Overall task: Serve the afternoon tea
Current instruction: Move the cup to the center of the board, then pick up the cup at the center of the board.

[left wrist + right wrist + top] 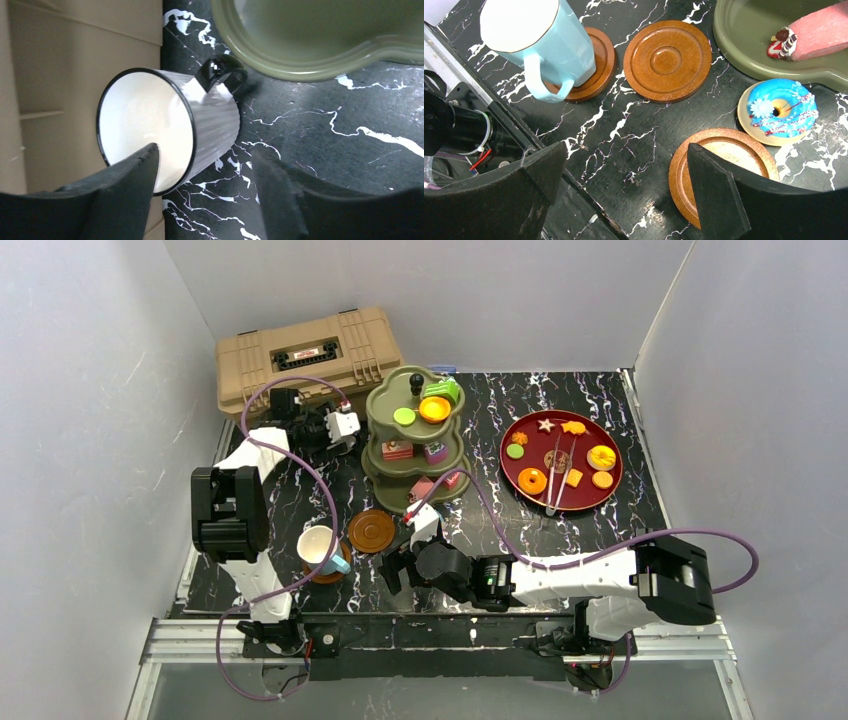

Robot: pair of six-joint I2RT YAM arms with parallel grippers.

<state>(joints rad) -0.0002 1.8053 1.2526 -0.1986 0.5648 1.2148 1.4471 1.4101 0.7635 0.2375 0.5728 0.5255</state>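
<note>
One of two mugs is served: the light-blue mug (322, 548) is seated on a saucer (601, 60) near the tabletop's (600, 390) front-left edge. Two more saucers (667, 60) are bare. The stand (390, 395) is partly loaded; several cakes (601, 456) sit on the red tray (525, 430). The white mug (165, 130), back-left by the toolbox (305, 355), is straddled by the left fingers (125, 190), which are apart: one at the rim, one just clear of the wall, nothing clamped. The right fingers (514, 195) are wide apart and empty over a bare saucer.

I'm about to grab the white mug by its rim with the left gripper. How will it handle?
The white mug looks rigid with a glossy wall, so a rim pinch could slip. Its black handle sits to one side, so it may tilt when lifted. Round body: likely to roll if tipped.
</note>
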